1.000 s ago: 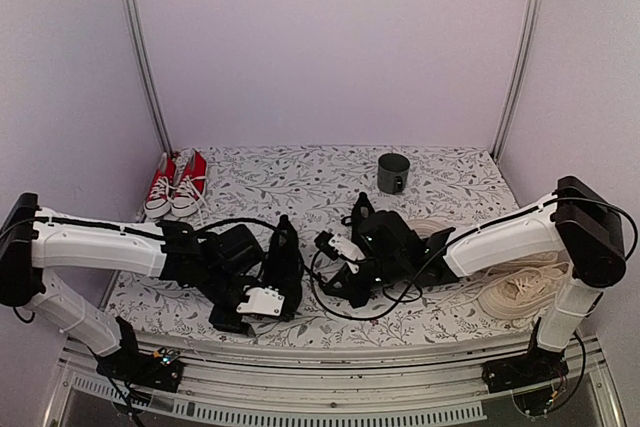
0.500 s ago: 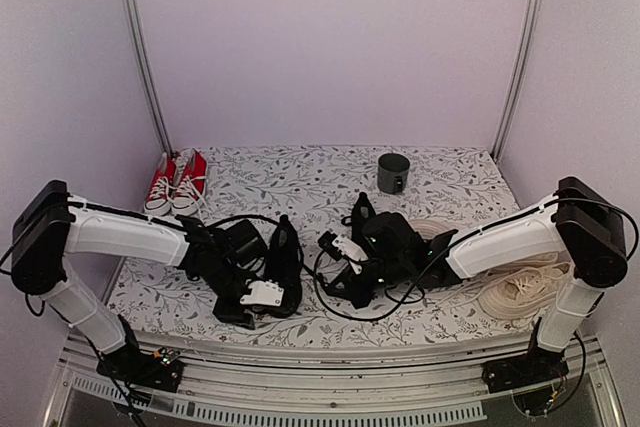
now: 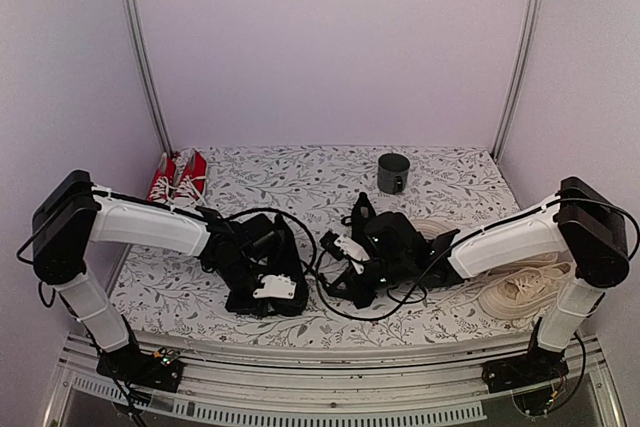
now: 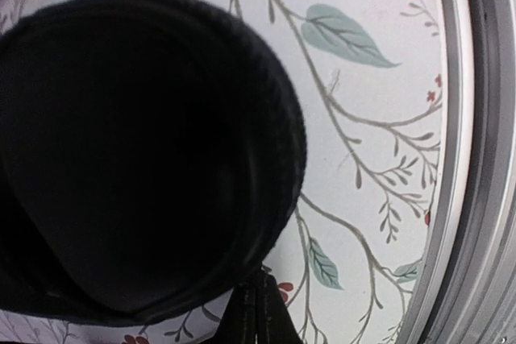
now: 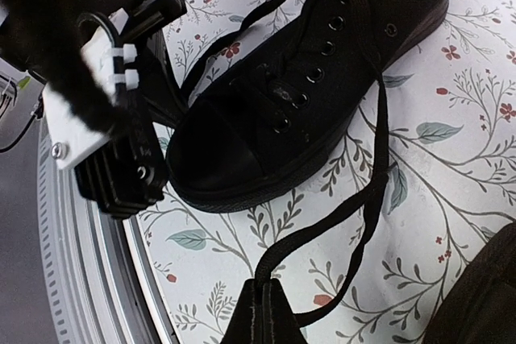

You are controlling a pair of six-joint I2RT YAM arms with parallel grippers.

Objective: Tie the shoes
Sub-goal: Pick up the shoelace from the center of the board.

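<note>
Since the earlier frames the left arm had swung inward from the table's left edge, its upper segment rising, and its wrist had carried toward the near side of the left black shoe [image 3: 283, 265]. The left gripper [image 4: 255, 305], wide apart a second before, had closed; in its wrist view the fingertips met with no gap. Whether a lace sat between them could not be told: that view showed only the shoe's dark toe filling the frame, the floral table cover [image 4: 363, 142] and the metal edge rail [image 4: 476, 159] just beside.

The right arm had shifted little. The right gripper [image 5: 262, 312] was shut on a black lace [image 5: 372, 175], which ran slack from the fingertips up across the cloth to the eyelets of the left shoe. The left gripper's white-and-black body [image 5: 105, 110] stood touching or just beside that shoe's toe in the right wrist view. The second black shoe [image 3: 365, 252] lay under the right wrist, largely hidden.

Both black shoes sat mid-table near the front edge, side by side. The red sneakers [image 3: 178, 185] stood at the far left, a grey cup [image 3: 393, 173] at the back, and cream sneakers [image 3: 520, 292] at the right.

Judgement: the closing suggested an attempt on the second lace end. No knot was visible; the tying appeared at an early stage. If the left pinch had missed, a fresh attempt would be needed.
</note>
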